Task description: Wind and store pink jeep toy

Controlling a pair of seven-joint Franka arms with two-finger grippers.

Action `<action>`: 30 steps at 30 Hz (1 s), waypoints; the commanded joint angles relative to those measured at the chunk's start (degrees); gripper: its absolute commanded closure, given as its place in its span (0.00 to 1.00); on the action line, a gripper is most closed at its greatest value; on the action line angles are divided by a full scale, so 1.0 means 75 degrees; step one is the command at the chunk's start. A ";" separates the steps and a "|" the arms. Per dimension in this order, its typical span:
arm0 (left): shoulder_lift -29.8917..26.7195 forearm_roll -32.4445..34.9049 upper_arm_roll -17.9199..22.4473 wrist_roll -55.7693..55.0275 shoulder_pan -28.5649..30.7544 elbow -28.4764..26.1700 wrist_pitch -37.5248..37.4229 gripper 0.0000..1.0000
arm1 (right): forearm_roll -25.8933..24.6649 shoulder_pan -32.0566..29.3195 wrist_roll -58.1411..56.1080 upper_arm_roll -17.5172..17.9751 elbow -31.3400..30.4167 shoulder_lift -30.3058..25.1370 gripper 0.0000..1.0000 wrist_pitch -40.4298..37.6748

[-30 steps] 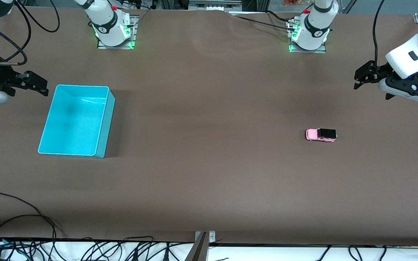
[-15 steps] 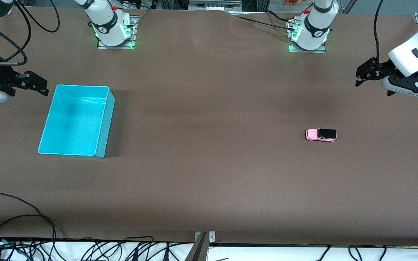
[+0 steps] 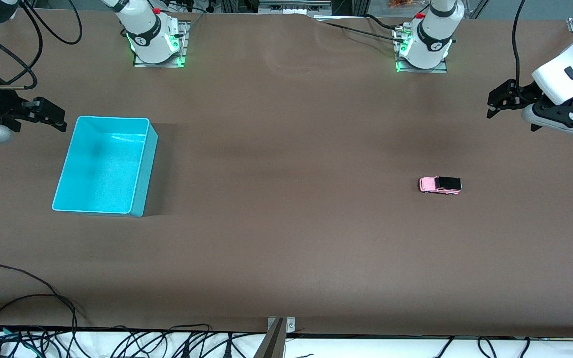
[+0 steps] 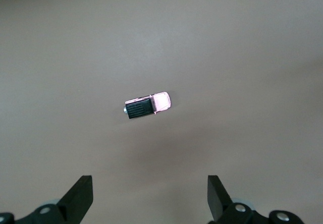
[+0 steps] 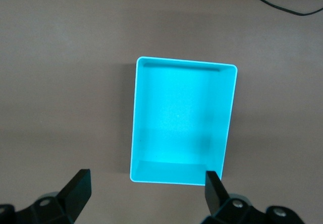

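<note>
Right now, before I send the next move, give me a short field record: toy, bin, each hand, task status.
toy: pink jeep on its wheels on the bare table, toward the left arm's end, not held
bin: turquoise bin, nothing in it, toward the right arm's end
left hand: open, in the air above the table, off to one side of the jeep
right hand: open, beside the bin, waiting
status: jeep not yet picked up or stored

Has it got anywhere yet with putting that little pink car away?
Nothing looks done. The jeep sits untouched on the table, far from the empty bin. The left pincer hangs open up near it, holding nothing; the right pincer waits open beside the bin. Grasping, winding and storing all remain.
</note>
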 commanded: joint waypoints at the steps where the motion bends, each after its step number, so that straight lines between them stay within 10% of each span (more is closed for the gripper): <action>1: 0.0003 -0.0076 0.0008 -0.0058 -0.0011 0.0125 -0.0138 0.00 | 0.0119 -0.0064 -0.0121 0.0012 0.0135 0.0020 0.00 -0.0131; 30: 0.0132 -0.0064 0.0019 -0.0070 -0.0081 0.0336 -0.0149 0.00 | 0.0119 -0.0064 -0.0121 0.0012 0.0135 0.0032 0.00 -0.0131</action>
